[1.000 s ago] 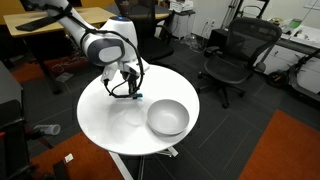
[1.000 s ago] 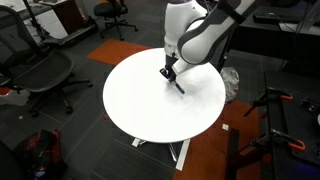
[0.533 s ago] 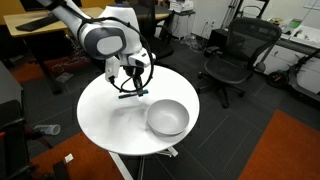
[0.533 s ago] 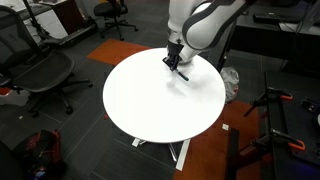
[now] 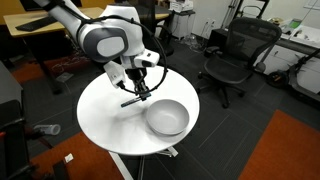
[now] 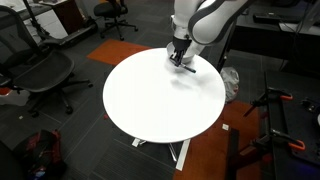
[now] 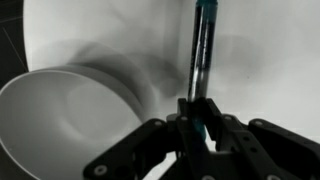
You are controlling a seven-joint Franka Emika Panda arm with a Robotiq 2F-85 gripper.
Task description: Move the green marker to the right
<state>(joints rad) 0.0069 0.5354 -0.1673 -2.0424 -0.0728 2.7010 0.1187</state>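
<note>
While the Franka arm (image 5: 100,42) is reaching over the round white table (image 5: 105,118), its gripper (image 5: 139,90) is clenching the green marker (image 5: 134,99) between the jaws. In the wrist view the two jaws are pressing on the marker (image 7: 199,60) from both sides at its near end. Most of the stick is pointing forward, away from the fingers, over the bare table top (image 7: 275,60). Its far end is showing a teal colour, and the middle part is looking darker.

In an exterior view the marker is lying almost level under the fingers and is sticking out mostly on one side of them. It is hanging clear above the table; it is not touching the surface. A grey bowl (image 5: 167,117) is standing upright on the table just beside the gripper. In the wrist view this bowl (image 7: 60,120) is filling the lower left corner, apart from the marker. In an exterior view the gripper (image 6: 180,60) is holding the marker (image 6: 187,67) over the far part of the table (image 6: 150,105). A black office chair (image 5: 232,55) is standing behind the table.
</note>
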